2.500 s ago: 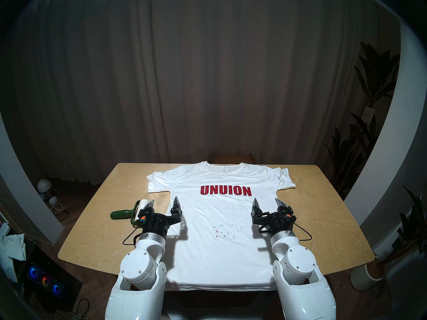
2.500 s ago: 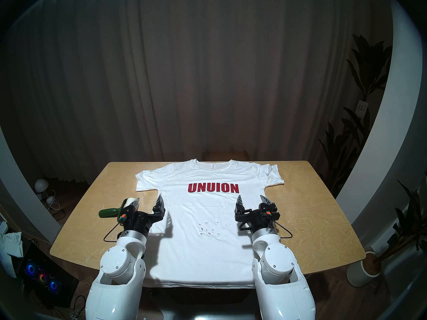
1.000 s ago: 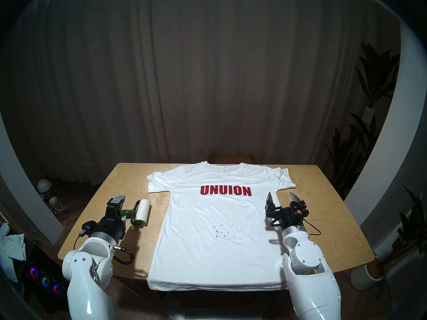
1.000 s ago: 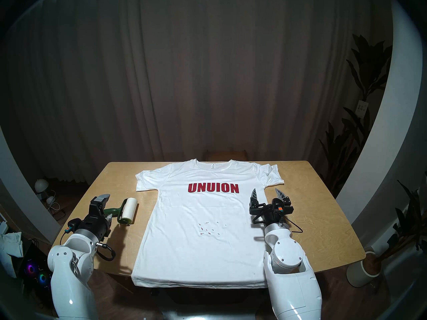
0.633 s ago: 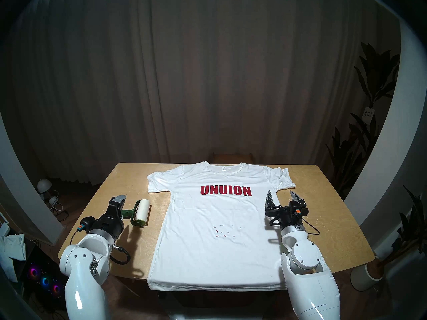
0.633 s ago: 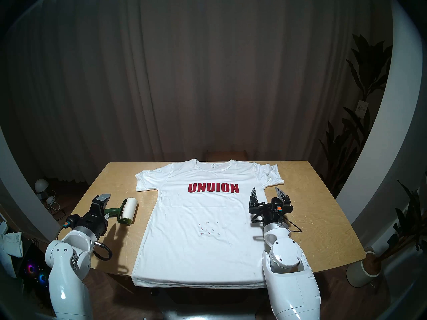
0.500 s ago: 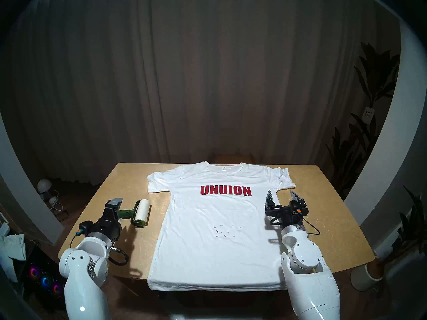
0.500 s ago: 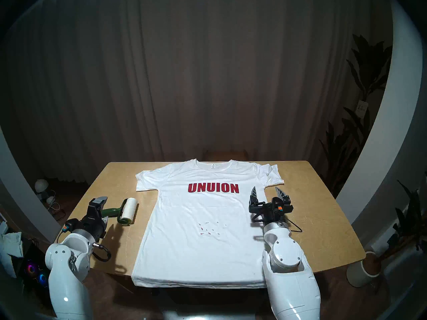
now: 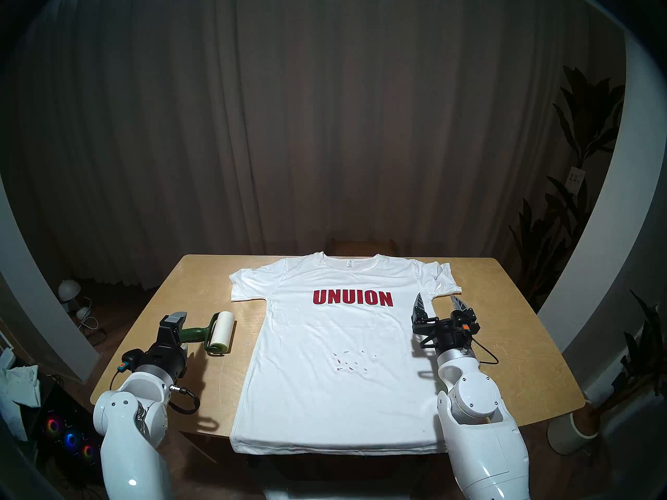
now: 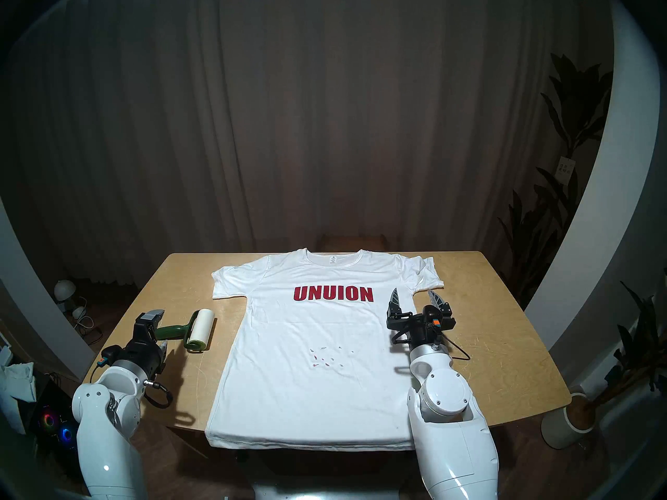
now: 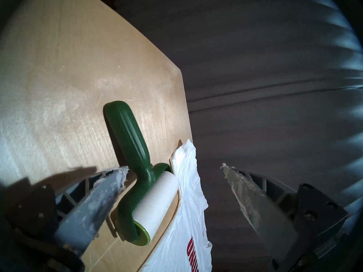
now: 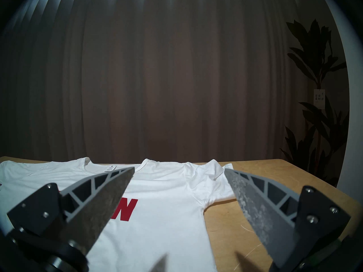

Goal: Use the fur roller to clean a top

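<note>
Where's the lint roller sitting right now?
In the head view, the lint roller lies on the bare table at the robot's left, beside the T-shirt, its green handle pointing toward the open left gripper.

**Readable text in the scene**

The top point(image 9: 339, 344) carries "UNUION" in bold red capitals across the chest; the right wrist view catches only the final "N", the left wrist view only a cut-off sliver of the first letters. A small neck label point(image 12: 111, 168) bears print too tiny to read. A paper tag point(image 12: 319, 98) hanging on the plant point(image 12: 318, 100) shows a few characters, perhaps Chinese.
</note>
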